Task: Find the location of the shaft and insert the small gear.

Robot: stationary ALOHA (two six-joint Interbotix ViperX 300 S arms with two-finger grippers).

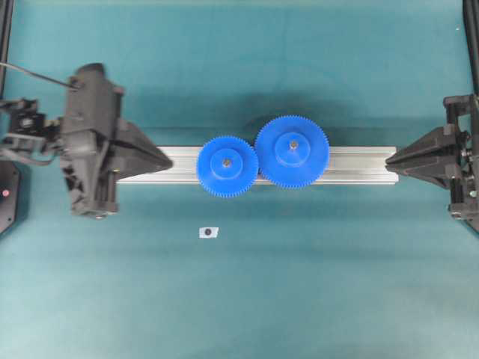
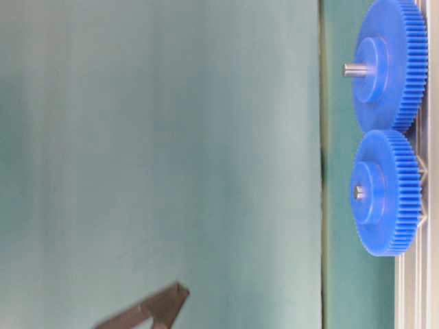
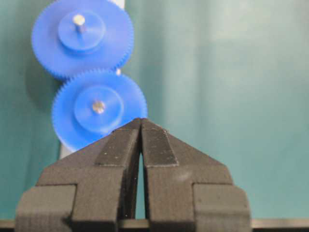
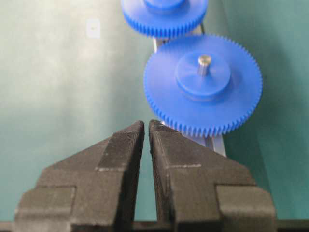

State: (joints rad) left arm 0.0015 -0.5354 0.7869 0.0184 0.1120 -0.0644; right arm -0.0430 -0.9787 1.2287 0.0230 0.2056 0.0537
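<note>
The aluminium bar (image 1: 352, 166) is covered through its middle by the small gear (image 1: 227, 166) and the large gear (image 1: 292, 152), and its two ends run under the tips of the left gripper (image 1: 168, 158) and the right gripper (image 1: 389, 158), so each end shows only in part. From table level the bar is a thin strip cut by the right edge, and only a dark finger (image 2: 164, 307) enters at the bottom edge. The shaft (image 3: 98, 106) appears only as a grey tip in the small gear's hub; whatever holds it is hidden below. The white sticker (image 1: 209, 232) is too small to read. In the right wrist view the small gear is cropped by the top edge.
</note>
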